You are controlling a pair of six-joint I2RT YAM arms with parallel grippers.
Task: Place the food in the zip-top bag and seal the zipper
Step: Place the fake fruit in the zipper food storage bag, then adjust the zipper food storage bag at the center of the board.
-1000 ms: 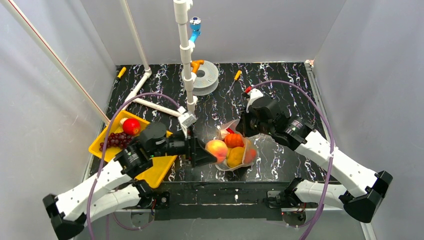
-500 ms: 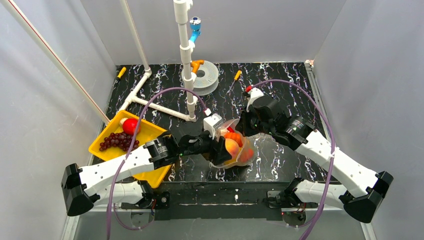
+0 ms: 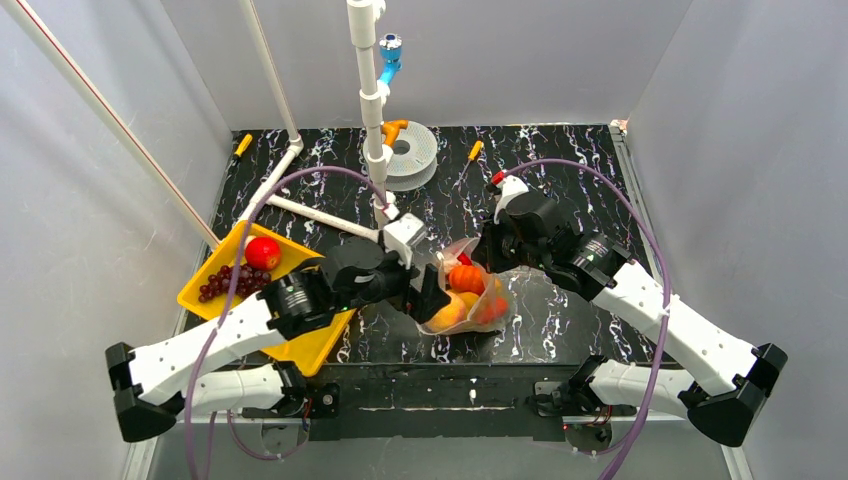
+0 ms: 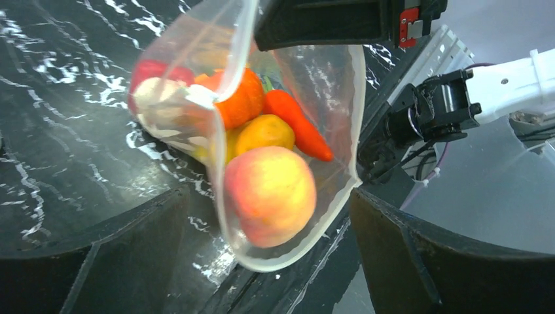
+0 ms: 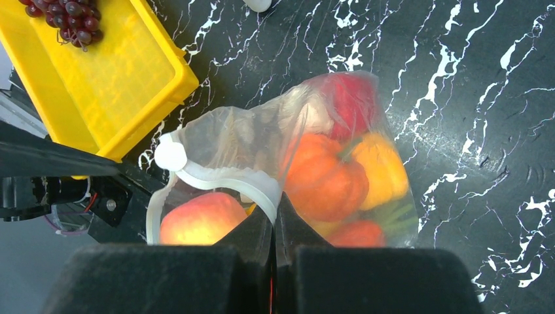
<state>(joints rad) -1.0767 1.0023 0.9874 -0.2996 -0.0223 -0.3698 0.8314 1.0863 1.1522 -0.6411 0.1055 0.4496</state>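
Observation:
The clear zip-top bag (image 3: 478,300) stands with its mouth held open; it also shows in the left wrist view (image 4: 330,78) and the right wrist view (image 5: 242,137). Inside lie a peach (image 4: 269,194), an orange pumpkin (image 5: 325,176), a yellow fruit (image 5: 383,167) and a red-orange carrot (image 4: 298,124). My right gripper (image 5: 275,212) is shut on the whitish zipper rim (image 5: 222,178). My left gripper (image 4: 268,196) is open and empty just in front of the mouth, fingers either side of it. A red apple (image 3: 262,252) and purple grapes (image 3: 228,280) lie in the yellow tray (image 3: 305,340).
A white pipe frame (image 3: 372,130) stands at the back centre. A grey spool (image 3: 410,150) and a yellow-handled tool (image 3: 472,153) lie behind it. The tray's corner (image 5: 170,85) is close to the bag's left. The table's front edge (image 3: 450,365) is just below the bag.
My left gripper carried the peach to the bag's mouth, let it go inside, and has drawn back slightly to the left. My right gripper has kept its hold on the rim.

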